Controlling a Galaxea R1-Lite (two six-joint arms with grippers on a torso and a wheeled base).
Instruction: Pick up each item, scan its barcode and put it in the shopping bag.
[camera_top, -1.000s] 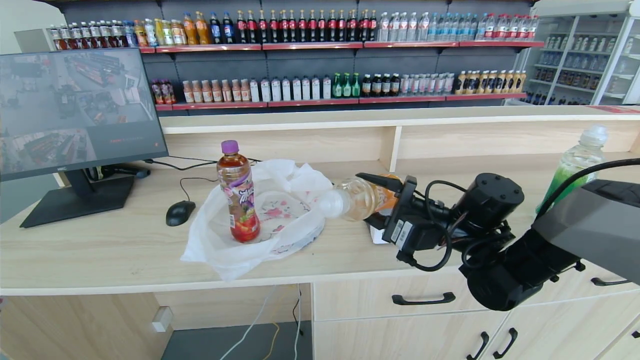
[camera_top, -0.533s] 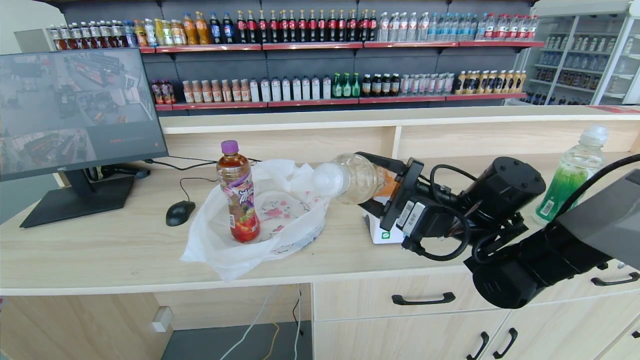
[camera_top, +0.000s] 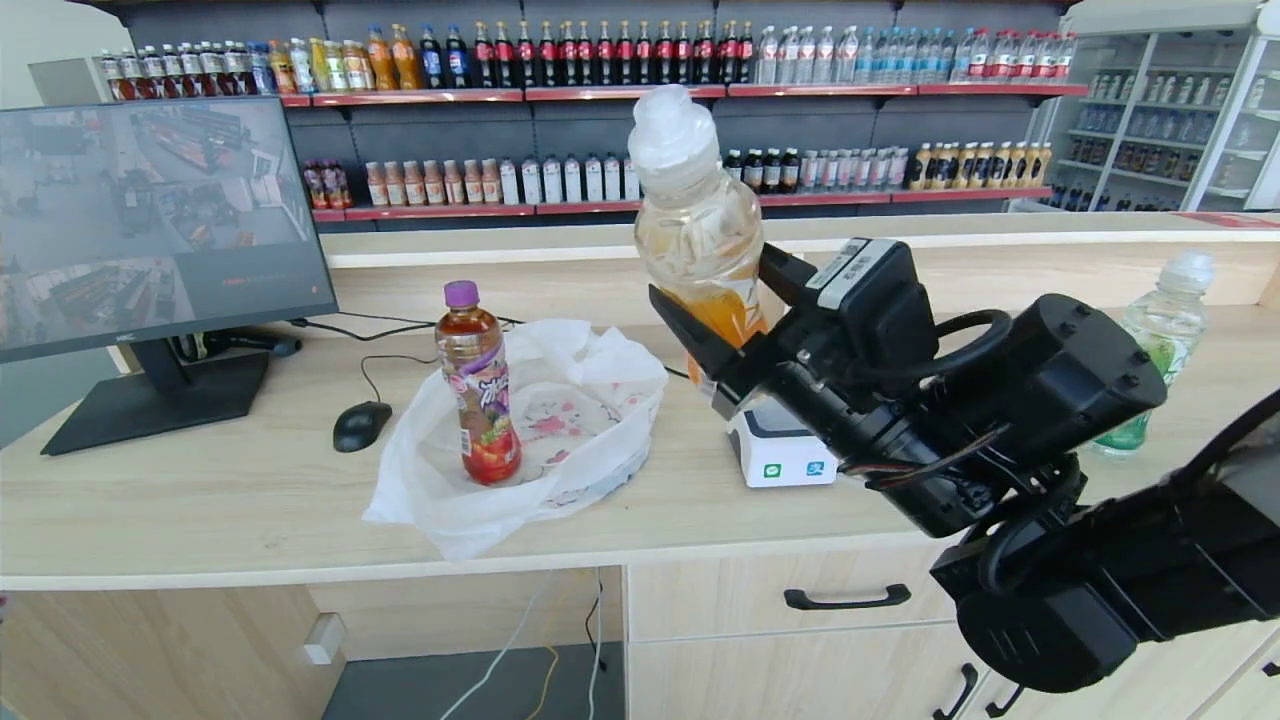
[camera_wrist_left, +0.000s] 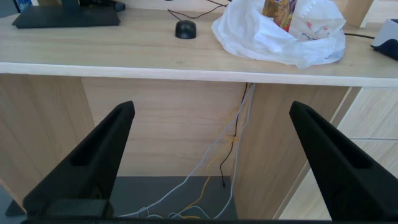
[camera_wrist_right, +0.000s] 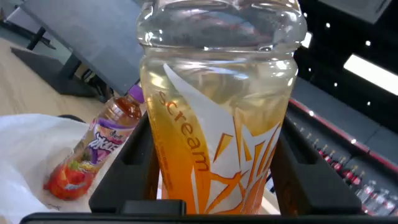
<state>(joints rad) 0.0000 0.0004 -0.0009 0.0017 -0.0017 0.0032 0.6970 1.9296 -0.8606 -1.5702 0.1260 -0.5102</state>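
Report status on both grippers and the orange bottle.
Right gripper shut on orange bottle, upright near the scanner. Left gripper open, low before the counter. Purple-capped bottle stands in the bag.

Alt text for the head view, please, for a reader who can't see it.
The right gripper holds an orange drink bottle upright above the counter, near the white scanner. To its left, a purple-capped bottle stands in the open shopping bag; a green bottle stands at the far right, a monitor and mouse at the left.
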